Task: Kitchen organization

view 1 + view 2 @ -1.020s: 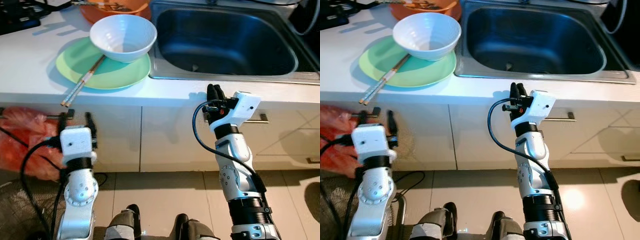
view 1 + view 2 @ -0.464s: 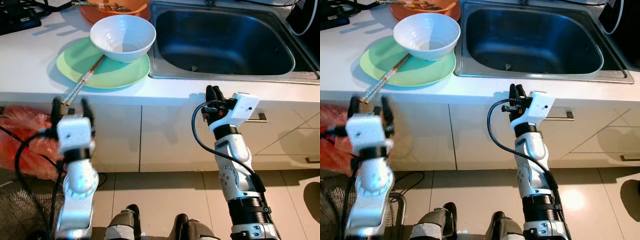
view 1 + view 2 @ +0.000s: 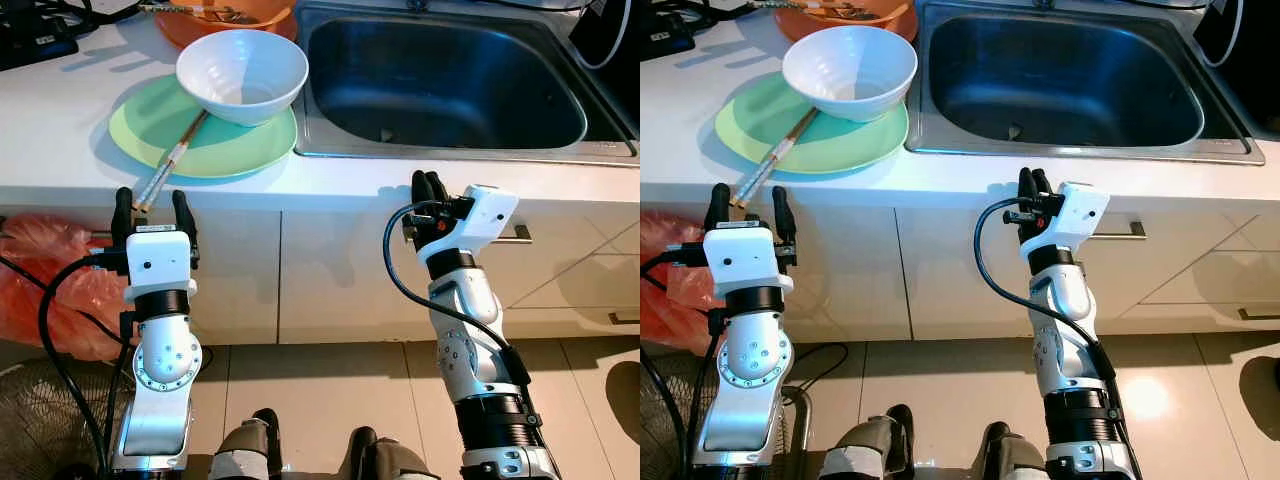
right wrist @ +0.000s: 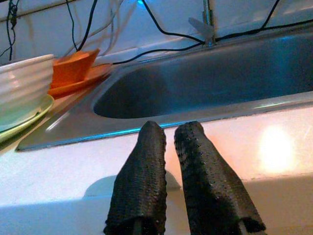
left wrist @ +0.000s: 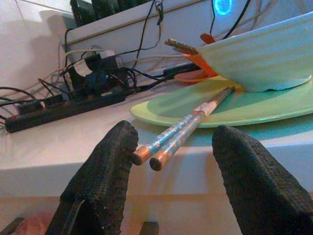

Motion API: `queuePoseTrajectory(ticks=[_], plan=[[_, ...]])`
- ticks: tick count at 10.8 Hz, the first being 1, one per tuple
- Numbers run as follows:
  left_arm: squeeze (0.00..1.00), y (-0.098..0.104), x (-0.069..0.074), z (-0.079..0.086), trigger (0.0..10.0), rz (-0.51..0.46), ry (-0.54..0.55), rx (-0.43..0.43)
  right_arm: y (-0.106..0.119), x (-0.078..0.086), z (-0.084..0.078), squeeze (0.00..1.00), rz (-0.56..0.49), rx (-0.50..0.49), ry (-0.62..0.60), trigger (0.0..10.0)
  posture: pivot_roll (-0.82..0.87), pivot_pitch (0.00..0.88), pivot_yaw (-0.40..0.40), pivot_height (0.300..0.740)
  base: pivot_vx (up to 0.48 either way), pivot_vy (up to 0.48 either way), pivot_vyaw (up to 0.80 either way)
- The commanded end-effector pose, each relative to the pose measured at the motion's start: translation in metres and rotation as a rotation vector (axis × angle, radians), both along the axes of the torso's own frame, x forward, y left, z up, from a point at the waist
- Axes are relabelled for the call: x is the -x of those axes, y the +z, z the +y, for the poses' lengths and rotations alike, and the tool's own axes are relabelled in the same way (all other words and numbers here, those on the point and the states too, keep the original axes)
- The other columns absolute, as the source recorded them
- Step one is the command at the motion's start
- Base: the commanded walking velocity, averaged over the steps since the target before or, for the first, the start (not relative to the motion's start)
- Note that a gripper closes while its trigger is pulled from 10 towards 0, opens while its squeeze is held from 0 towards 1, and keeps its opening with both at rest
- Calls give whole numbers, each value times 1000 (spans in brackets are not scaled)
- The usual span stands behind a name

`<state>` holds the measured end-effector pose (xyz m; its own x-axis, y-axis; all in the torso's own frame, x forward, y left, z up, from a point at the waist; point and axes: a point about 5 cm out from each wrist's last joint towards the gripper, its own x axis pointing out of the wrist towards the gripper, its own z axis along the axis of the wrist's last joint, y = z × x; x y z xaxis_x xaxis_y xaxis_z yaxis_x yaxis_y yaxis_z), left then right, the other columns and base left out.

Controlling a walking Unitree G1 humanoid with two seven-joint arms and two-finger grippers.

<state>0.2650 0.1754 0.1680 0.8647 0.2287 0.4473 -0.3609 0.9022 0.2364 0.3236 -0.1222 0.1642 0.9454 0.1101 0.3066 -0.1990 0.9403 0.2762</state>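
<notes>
A pair of chopsticks (image 3: 170,160) lies slanted across a green plate (image 3: 215,145), with its ends poking over the white counter's front edge. A white bowl (image 3: 242,72) sits on the plate's far side. My left gripper (image 3: 152,198) is open at the counter edge. In the left wrist view the chopsticks' tips (image 5: 146,155) lie between its fingers (image 5: 105,171), closer to one finger, and are not gripped. My right gripper (image 3: 430,183) is shut with nothing in it, at the counter edge in front of the steel sink (image 3: 445,80).
An orange dish (image 3: 228,15) stands behind the bowl. A black power strip (image 5: 58,110) with tangled cables lies at the counter's back left. A red plastic bag (image 3: 40,280) hangs below the counter on my left. White cabinet doors with a handle (image 3: 515,236) face me.
My left gripper has risen from below the counter to its front edge, and its fingers now stand on either side of the chopsticks' ends. The right arm has not moved.
</notes>
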Motion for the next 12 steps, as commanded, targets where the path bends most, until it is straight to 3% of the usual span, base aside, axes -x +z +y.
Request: queuePoseTrajectory(ticks=[1, 2, 3, 4, 8, 10, 11, 12], plan=[[0, 1, -1, -3, 9333, 3, -14, -4, 0, 0, -4, 0, -4, -9, -18, 10000, 183, 197, -67, 740, 0, 0, 0], [0, 1, -1, -3, 4196, 2, -9, 2, 0, 0, -4, 0, -4, -10, -18, 10000, 184, 197, -68, 740, 0, 0, 0], [0, 2, -2, -3, 1529, 2, -8, 4, 0, 0, -4, 0, -4, -10, -18, 10000, 183, 196, -68, 740, 0, 0, 0], [0, 1, -2, -3, 0, 4, -10, 4, 0, 0, -4, 0, -4, -10, -18, 10000, 183, 194, -68, 740, 0, 0, 0], [0, 0, -3, -5, 0, 14, -17, 5, 0, 0, -4, 0, -4, -8, -18, 10000, 180, 194, -67, 740, 0, 0, 0], [0, 1, -3, -6, 4980, 14, -16, 7, 0, 0, -4, 0, -3, -7, -18, 10000, 179, 193, -66, 740, 0, 0, 0], [0, 1, -4, -7, 10000, 14, -17, 10, 0, 0, -4, 0, -3, -7, -19, 10000, 179, 190, -66, 740, 0, 0, 0], [0, 1, -4, -7, 10000, 12, -18, 10, 0, 0, -4, 0, -4, -7, -19, 10000, 180, 189, -66, 740, 0, 0, 0]])
